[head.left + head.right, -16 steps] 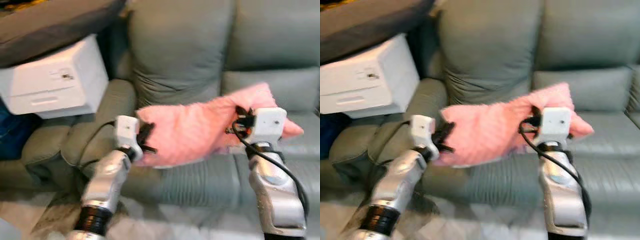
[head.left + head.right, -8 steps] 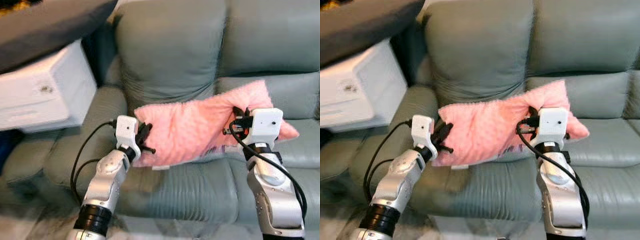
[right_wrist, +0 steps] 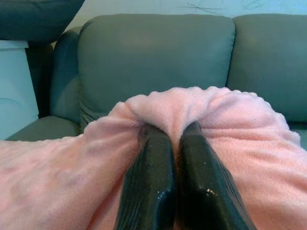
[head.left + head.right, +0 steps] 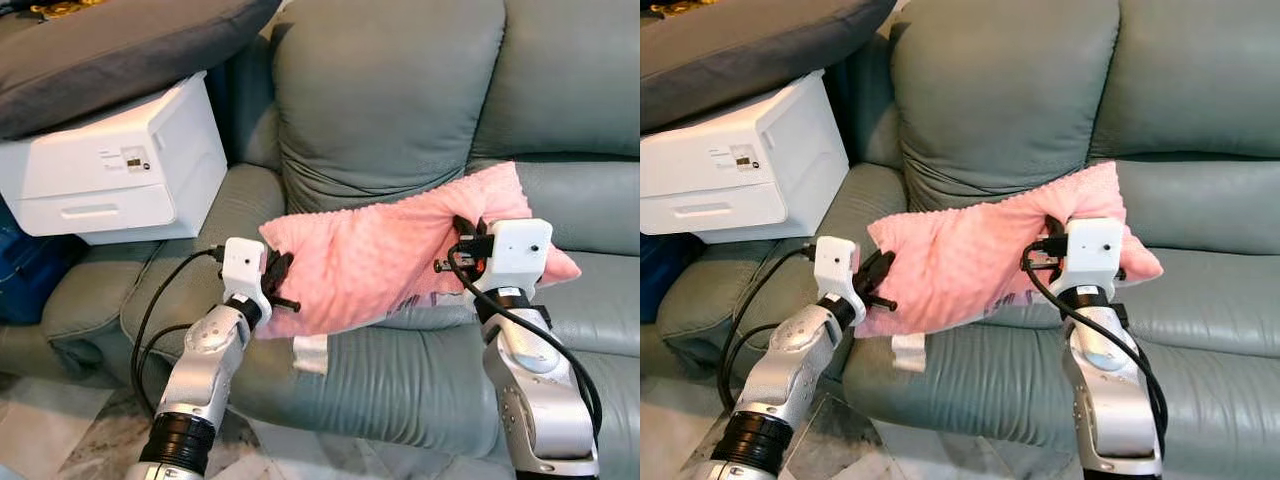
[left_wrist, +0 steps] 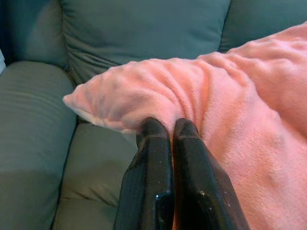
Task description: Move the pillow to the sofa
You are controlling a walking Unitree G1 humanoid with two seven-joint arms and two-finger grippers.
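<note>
A fluffy pink pillow [image 4: 380, 255] hangs between my two arms, just above the seat of the grey-green sofa [image 4: 400, 110]. My left gripper [image 4: 281, 284] is shut on the pillow's left edge; in the left wrist view its fingertips [image 5: 165, 132] pinch the pink plush [image 5: 240, 96]. My right gripper [image 4: 463, 232] is shut on the pillow's right part, where the right wrist view shows both fingers [image 3: 153, 143] sunk into a fold of the fabric [image 3: 216, 120]. A white tag [image 4: 311, 353] dangles from the pillow's underside.
A white drawer cabinet [image 4: 115, 175] stands left of the sofa's armrest [image 4: 190, 250], with a dark grey cushion [image 4: 110, 50] lying on top. Something blue [image 4: 25, 275] sits low at the far left. Pale tiled floor [image 4: 40, 440] shows at the bottom left.
The camera has shifted, and the sofa sits further right and sharper in view. Both grippers still hold the pillow, at about the same height over the seat.
</note>
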